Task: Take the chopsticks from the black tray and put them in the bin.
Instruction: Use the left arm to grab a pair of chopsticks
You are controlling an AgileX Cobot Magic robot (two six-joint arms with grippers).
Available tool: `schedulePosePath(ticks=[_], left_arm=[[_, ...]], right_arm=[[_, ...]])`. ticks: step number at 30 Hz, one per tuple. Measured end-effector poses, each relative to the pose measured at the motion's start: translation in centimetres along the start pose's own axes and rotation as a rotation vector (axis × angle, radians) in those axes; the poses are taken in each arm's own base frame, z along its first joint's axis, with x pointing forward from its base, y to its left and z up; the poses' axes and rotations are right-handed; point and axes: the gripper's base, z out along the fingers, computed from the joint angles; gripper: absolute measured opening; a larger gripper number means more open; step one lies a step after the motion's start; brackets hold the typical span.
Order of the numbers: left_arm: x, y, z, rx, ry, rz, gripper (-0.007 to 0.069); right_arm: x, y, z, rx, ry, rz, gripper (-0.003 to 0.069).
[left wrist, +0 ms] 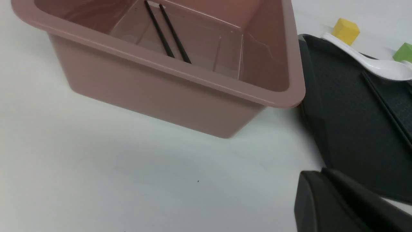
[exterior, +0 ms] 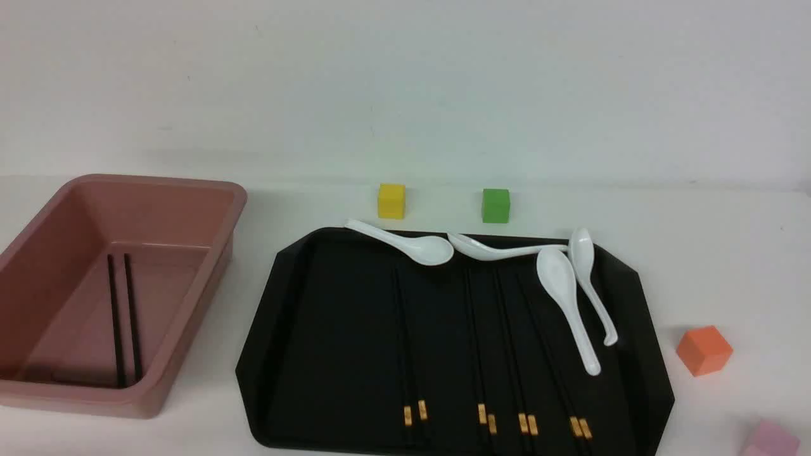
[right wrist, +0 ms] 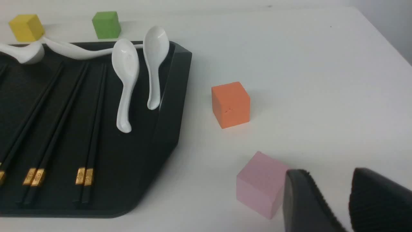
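Only the front view takes in the whole layout, and it shows neither arm. Four pairs of chopsticks lie side by side on the black tray, gold bands toward the robot. A fifth pair lies flat on the floor of the bin. Four white spoons rest along the tray's far and right parts. The black shafts nearly vanish against the glossy black, so the bands are what make them countable.

The left wrist view gives the left fingers. They are pressed together, grasp nothing and hang above the worktop. The bin stands well beyond them, its fifth pair partly masked by the near wall. Only a slice of the tray and one spoon show beside them.

The right wrist view gives the right fingers, cut off by the frame edge. A clear gap stands between them, and they are released and empty. The pink cube sits just beside them, partly hidden behind one finger. The orange cube is farther out, and the tray lies well apart, its farther pairs cut off. The yellow cube and green cube sit beyond the tray.
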Motion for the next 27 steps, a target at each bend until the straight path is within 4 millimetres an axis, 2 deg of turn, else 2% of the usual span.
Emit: schedulePosePath(ticks=[27], left_arm=[[-0.06,0.15,0.00,-0.016,-0.006,0.043,0.0035]], right_arm=[[0.00,0.00,0.00,0.000,0.000,0.000,0.0239]])
